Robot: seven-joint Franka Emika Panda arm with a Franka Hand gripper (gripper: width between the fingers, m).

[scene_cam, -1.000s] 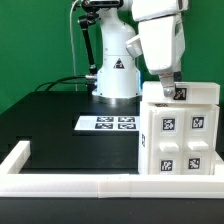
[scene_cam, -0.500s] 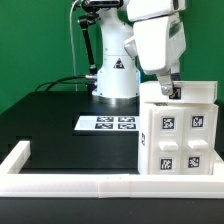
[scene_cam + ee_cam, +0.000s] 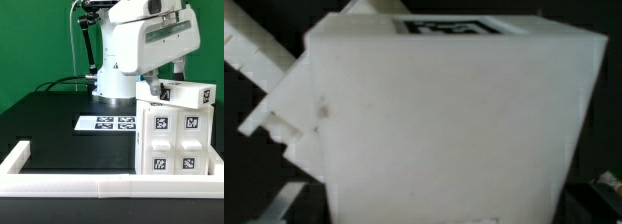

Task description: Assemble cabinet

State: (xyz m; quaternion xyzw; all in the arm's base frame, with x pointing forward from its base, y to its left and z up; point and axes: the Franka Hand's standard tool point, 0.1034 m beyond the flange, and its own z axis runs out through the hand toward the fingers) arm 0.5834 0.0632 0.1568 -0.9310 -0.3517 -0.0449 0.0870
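The white box-shaped cabinet body (image 3: 180,135) stands at the exterior view's right, just behind the front border frame, with marker tags on its front and top. It stands upright, the separate white box on top of it turned. My gripper (image 3: 160,91) is at its upper left corner, mostly hidden by the wrist. In the wrist view that box (image 3: 438,110) fills the frame, a tag on its far face. My gripper (image 3: 441,205) has a dark finger on each side of the box and looks shut on it.
The marker board (image 3: 107,123) lies on the black table at mid-distance. The long low white border frame (image 3: 60,181) runs along the front and left. The robot base (image 3: 115,78) stands at the back. White panel parts (image 3: 267,62) show beside the box in the wrist view.
The wrist has turned and the arm's bulk now spreads wider in the exterior view. The box on top of the cabinet body has gone from sitting square to being turned, with its tag shifted left.
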